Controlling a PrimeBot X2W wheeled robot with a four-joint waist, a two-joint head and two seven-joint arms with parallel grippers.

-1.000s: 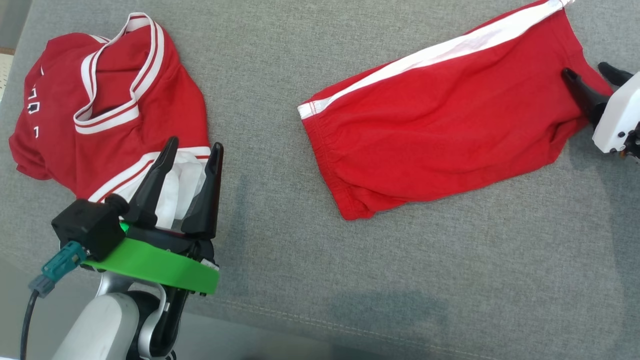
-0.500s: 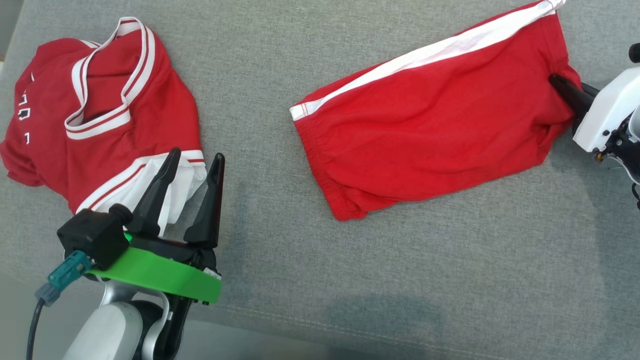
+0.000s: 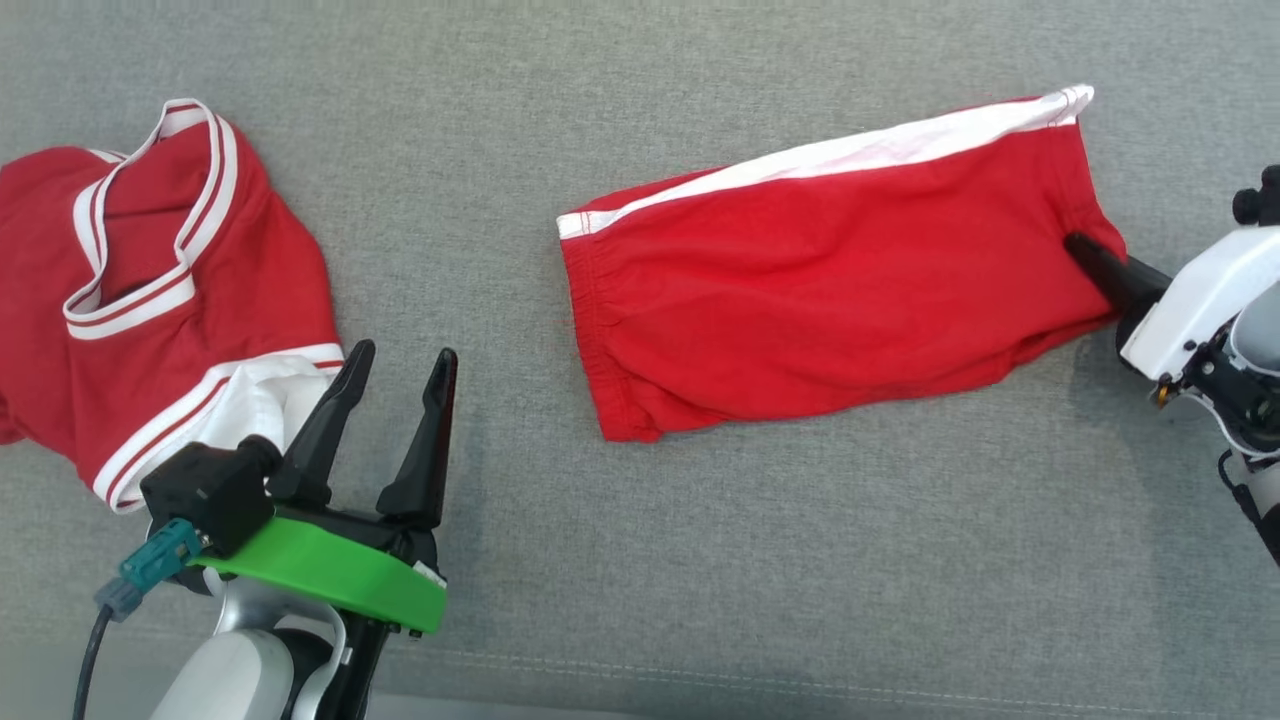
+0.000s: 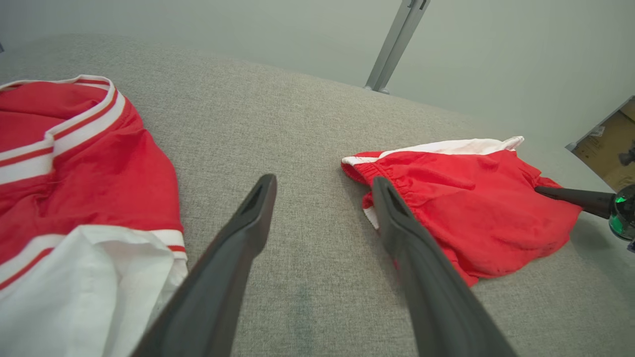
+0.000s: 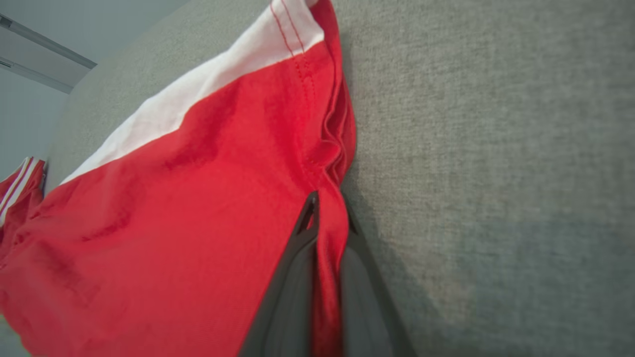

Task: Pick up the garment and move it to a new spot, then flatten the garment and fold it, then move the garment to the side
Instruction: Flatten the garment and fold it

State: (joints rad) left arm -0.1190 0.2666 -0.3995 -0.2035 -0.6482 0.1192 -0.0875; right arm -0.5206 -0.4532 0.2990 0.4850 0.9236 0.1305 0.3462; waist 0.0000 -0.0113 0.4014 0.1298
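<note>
Garments: two. Red shorts with one white side stripe; red jersey with white-and-red trim. Grippers: two. Shorts flat on right half of grey fabric surface, waistband end toward middle. At shorts' right end: right gripper, fingers closed tight, red hem fabric pinched between them. Near front-left: left gripper, spread wide, empty, just beside jersey's white hem, well apart from shorts.

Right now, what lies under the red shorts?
The grey fabric surface shows all around the red shorts; whatever they cover is hidden. At their right edge the right pincer is shut on the cloth.
</note>
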